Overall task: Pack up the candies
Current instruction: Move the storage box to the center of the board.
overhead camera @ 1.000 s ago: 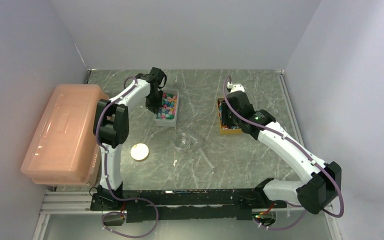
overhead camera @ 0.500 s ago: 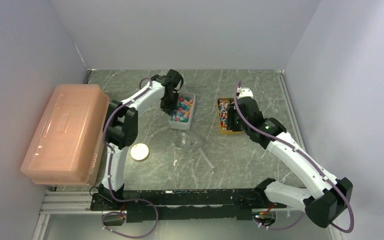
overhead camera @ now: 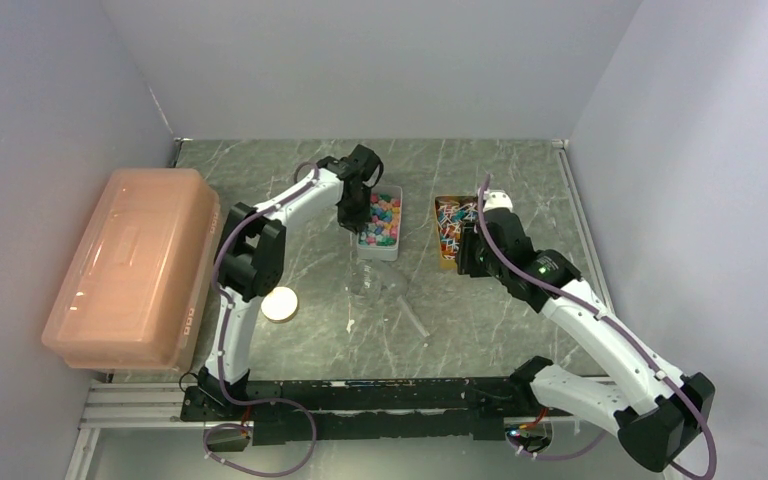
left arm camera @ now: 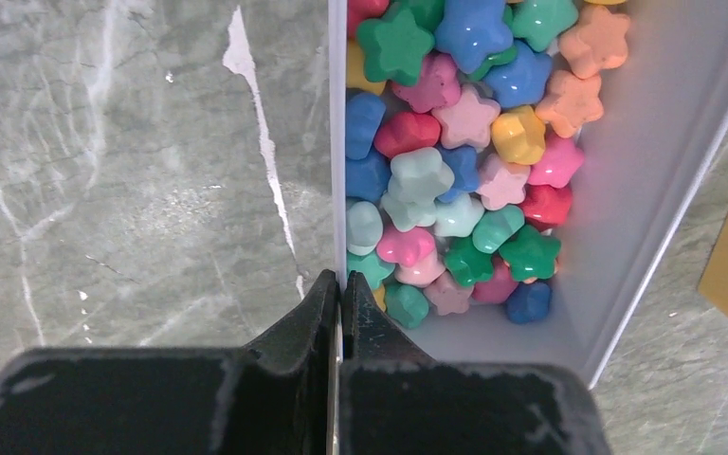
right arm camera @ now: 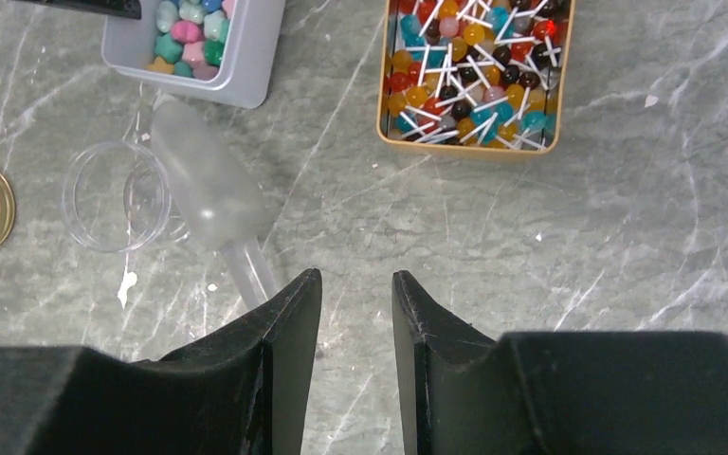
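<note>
On the grey tabletop (overhead camera: 520, 170), the left claw (left arm camera: 338, 294) clamps the tray (left arm camera: 645, 190) by its wall, likely to bring the candies (left arm camera: 455, 180) beside the jar (overhead camera: 365, 283); the right claw (right arm camera: 356, 294) hangs apart, empty.

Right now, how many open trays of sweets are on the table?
2: the white tray of star-shaped candies, its wall pinched by the left gripper, and the yellow tray of lollipops to its right. None looks hidden.
</note>
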`<state>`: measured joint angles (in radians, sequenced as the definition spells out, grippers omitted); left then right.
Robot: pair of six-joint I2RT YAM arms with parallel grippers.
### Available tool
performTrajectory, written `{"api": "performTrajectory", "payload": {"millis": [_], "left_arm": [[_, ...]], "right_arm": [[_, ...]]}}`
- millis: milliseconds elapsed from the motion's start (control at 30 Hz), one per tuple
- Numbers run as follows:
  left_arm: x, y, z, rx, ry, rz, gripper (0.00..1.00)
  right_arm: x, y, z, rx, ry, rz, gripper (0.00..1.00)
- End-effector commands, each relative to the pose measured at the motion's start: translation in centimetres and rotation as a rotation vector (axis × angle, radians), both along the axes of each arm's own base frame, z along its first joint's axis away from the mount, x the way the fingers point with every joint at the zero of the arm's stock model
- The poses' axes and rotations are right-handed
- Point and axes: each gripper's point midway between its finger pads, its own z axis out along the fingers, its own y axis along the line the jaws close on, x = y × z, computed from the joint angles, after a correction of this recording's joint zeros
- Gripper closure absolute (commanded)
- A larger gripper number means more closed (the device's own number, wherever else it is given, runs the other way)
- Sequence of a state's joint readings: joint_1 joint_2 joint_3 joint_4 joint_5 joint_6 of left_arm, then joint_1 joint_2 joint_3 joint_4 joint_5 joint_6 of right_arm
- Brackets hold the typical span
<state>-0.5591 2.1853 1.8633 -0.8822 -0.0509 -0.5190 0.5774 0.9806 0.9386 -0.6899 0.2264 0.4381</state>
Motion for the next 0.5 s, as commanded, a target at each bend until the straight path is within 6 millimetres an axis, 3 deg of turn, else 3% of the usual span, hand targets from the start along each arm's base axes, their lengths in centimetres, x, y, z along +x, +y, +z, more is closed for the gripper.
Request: {"api": "performTrajectory", "payload": {"millis": [0, 467], "left_arm": [[-0.3, -2.6, 0.2, -0.066, -0.013, 0.014, 0.96], [-0.5, -2.5, 1.7, -0.062, -0.054, 0.002, 0.66]], "right_arm": [[-0.4, 1.0, 0.2, 0.048, -0.005, 0.020, 0.62], [-3.8, 5.6, -4.0, 0.036, 0.084, 0.148, 0.42]]}}
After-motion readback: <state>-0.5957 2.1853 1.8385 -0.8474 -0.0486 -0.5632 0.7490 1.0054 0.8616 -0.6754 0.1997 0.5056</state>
